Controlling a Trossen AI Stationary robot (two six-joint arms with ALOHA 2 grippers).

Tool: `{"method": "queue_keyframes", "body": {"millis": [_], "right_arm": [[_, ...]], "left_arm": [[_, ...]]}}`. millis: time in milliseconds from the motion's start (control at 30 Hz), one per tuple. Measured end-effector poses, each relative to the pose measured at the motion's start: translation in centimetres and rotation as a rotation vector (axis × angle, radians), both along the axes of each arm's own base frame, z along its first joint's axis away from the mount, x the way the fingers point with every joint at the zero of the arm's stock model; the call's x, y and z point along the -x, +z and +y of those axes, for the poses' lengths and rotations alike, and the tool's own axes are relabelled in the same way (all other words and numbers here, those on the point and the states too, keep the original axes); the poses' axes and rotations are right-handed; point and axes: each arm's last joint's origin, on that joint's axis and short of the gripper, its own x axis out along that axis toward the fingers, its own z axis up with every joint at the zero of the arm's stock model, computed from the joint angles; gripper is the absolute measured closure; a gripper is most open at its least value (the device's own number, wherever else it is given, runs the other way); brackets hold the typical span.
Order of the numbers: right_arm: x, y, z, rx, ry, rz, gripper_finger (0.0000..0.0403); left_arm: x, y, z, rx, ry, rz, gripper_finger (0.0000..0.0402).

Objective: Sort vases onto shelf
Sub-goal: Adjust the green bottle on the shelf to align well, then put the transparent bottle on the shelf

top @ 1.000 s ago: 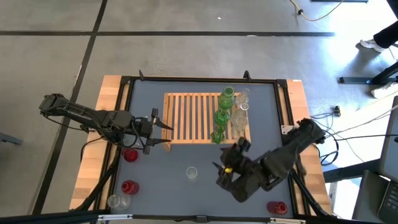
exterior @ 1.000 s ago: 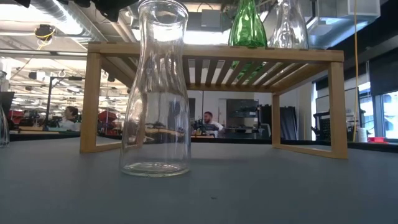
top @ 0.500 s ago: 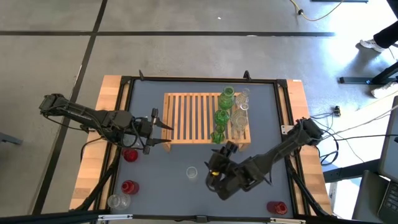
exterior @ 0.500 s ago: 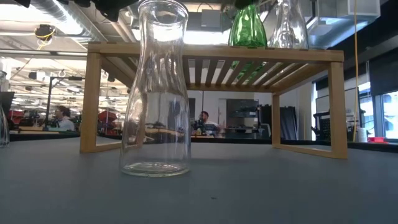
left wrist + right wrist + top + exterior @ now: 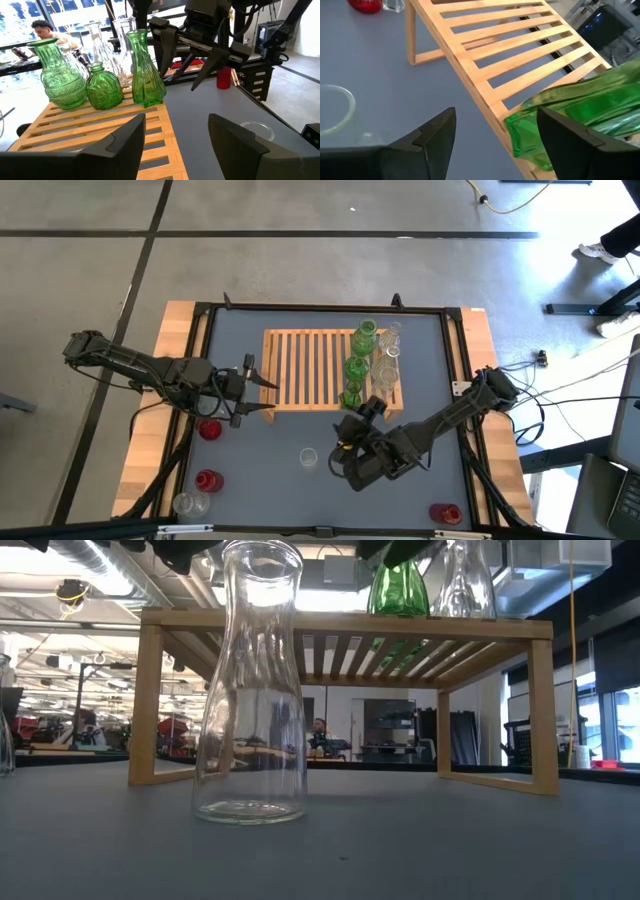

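Now our right gripper [image 5: 345, 442], jaws released, nears the clear vase [image 5: 308, 457]: slippery, fragile glass, grab its neck.

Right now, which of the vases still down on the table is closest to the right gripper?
The clear vase standing alone mid-table, just beside the right gripper. The red vases and the other clear one sit off by the table's left and right edges.

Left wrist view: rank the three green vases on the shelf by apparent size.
1. Ribbed green vase, widest, at the far end of the row.
2. Tall flared green vase; about as tall as the ribbed one but slimmer, and nearer the camera, so the top two are unsure.
3. Round green vase, clearly smallest.
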Motion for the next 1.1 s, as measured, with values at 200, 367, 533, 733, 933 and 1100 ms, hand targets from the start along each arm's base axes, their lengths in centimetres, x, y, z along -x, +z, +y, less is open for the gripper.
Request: {"method": "queue_keyframes", "body": {"millis": [200,367,533,733,933,1100], "right_arm": [[0.5,-0.1,-0.3,0.037,-0.002,0.054,0.0139],[0.5,-0.2,-0.9,0.056,-0.019,0.082,0.0139],[0.4,-0.3,-1.3,0.038,-0.025,0.102,0.0139],[0.5,1.6,0.2,-0.05,0.022,0.046,0.0139],[1.7,2.7,3.9,-0.211,0.11,-0.044,0.0139],[2.8,0.5,7.4,-0.247,0.172,-0.151,0.0139]], "left_arm": [[0.0,0.0,0.0,0.0,0.0,0.0,0.0191],[0.0,0.0,0.0,0.001,0.0,-0.001,0.0191],[0.0,0.0,0.0,0.003,0.0,0.0,0.0191],[0.0,0.0,0.0,0.007,0.001,0.0,0.0191],[0.0,0.0,0.0,0.007,0.001,0.001,0.0191],[-0.2,-0.2,-0.1,0.038,-0.019,0.014,0.0191]]}}
